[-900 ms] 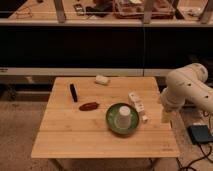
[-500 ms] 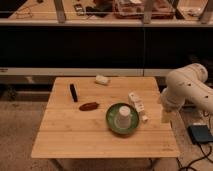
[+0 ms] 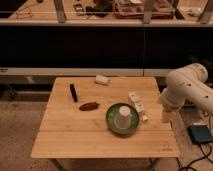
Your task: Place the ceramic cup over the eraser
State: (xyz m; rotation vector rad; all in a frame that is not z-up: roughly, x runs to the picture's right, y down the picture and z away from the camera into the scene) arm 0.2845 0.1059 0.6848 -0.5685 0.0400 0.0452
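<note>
Hanging just off the light wooden table (image 3: 75,135), the robot's pale claw (image 3: 167,116) is released, empty and unmoved from a second ago, so the task looks unstarted. Near the claw sits one round green bowl (image 3: 111,123) holding one off-white ceramic cup (image 3: 123,116), with two small pale pieces (image 3: 135,98) between. Farther off lie one whitish block (image 3: 102,79), one reddish-brown oval (image 3: 89,106), and, farthest away, one slim black eraser (image 3: 74,92).

Nothing has changed since the earlier pictures: the gripper (image 3: 167,115) hangs where it did, at the right edge of the desk (image 3: 75,136), and no object has moved.
</note>
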